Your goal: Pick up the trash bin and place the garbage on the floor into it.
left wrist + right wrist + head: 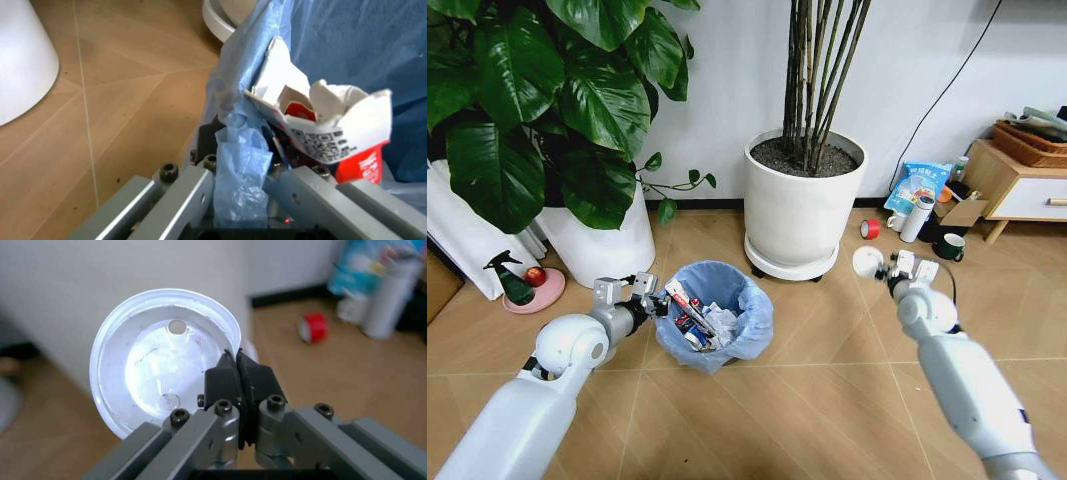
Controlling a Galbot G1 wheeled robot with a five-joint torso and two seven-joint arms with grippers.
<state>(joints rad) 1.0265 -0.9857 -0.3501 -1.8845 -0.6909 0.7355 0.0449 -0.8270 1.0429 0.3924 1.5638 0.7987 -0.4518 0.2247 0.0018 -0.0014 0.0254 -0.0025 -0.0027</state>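
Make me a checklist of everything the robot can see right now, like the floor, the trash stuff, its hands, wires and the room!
Surface: tan tiled floor.
Job's things: trash bin with a light blue liner stands on the floor, cartons and paper wads inside; white disc held up to the bin's right.
Clutter: red tape roll, blue snack bag, white tube, dark mug.
Grippers: left gripper shut on the bin's rim and liner; right gripper shut on the disc's edge.
Cables: black cable down the wall.
Surroundings: two white plant pots, wooden cabinet.
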